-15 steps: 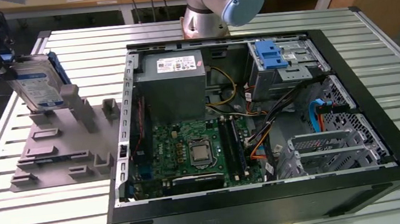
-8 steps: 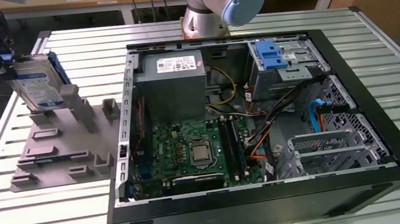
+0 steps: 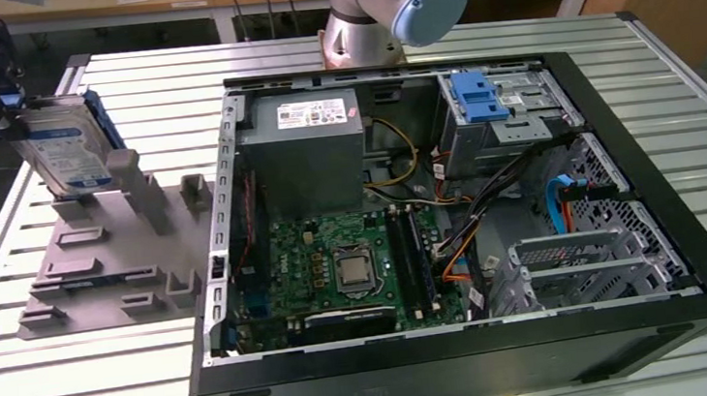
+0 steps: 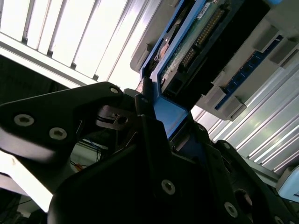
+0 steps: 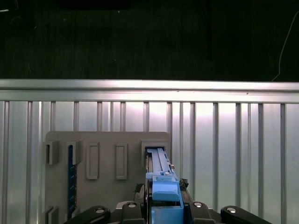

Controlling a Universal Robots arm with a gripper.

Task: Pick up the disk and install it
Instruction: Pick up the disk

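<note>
Plainly, begins with the disk (image 3: 68,152): stands on its narrow end in the upper left of the exterior view, label side toward the camera, framed by its blue carrier. Sits with the lower end at a slot of the grey holder plate (image 3: 115,274); cannot tell whether seated in that slot or raised just clear of it.

Looks stiff and fairly heavy for its bulk, with smooth metal faces that would likely slide under pads. Shows a bare circuit board and connector in the second wrist view, so probably fragile there and unforgiving of knocks. Seems best taken by the blue end tab, a narrow plastic ridge away from the electronics, though a hold so far from the middle may let the body swing.

Appears gripped exactly so: clamped at the upper end by the gripper (image 3: 6,100), with the fingers (image 4: 147,126) pressed against that tab.

Further out, rests with the plate on the slatted metal table (image 3: 72,381). Shares that table with the open computer case (image 3: 471,337), well apart toward the centre and right of the frame, housing the grey power supply box (image 3: 310,149), the motherboard (image 3: 347,262) and the blue-latched drive cage (image 3: 500,106).
</note>
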